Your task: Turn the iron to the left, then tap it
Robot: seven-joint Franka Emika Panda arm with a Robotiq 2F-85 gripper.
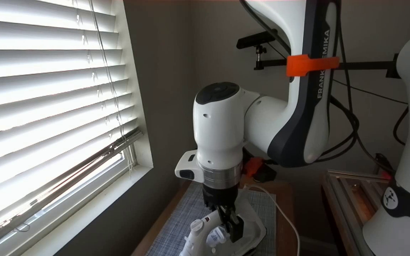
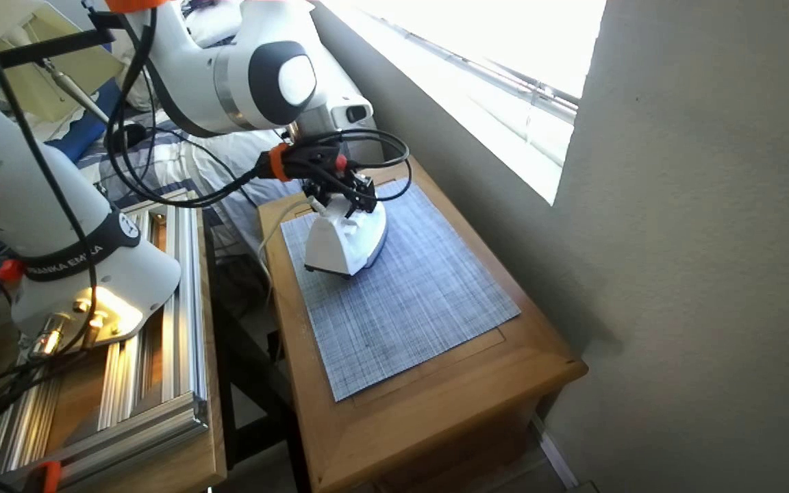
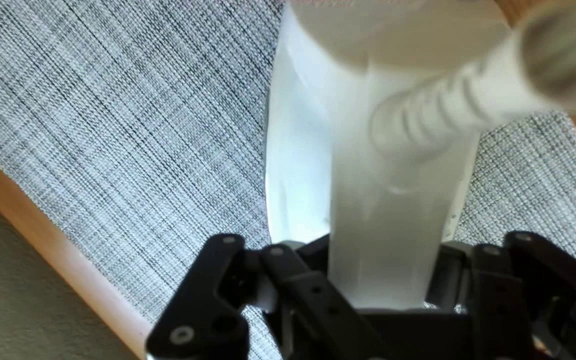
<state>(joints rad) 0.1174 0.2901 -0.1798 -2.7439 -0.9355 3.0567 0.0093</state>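
Observation:
The iron is white with an arched handle. It stands on a grey woven mat and shows in an exterior view (image 1: 250,229), in an exterior view (image 2: 334,245) and in the wrist view (image 3: 388,215). My gripper is over the handle in both exterior views (image 1: 236,233) (image 2: 341,198). In the wrist view my gripper (image 3: 385,267) has one finger on each side of the handle, close against it. The fingertips are hidden behind the handle. The ribbed cord sleeve (image 3: 433,110) rises from the iron's rear end. The white cord (image 2: 262,260) runs off the table side.
The grey mat (image 2: 429,294) lies on a wooden table (image 2: 449,411). A wall and a window with blinds (image 1: 48,106) border one long side. The robot's metal-framed bench (image 2: 185,287) stands along the opposite side. Black cables (image 2: 394,174) loop around the wrist above the iron.

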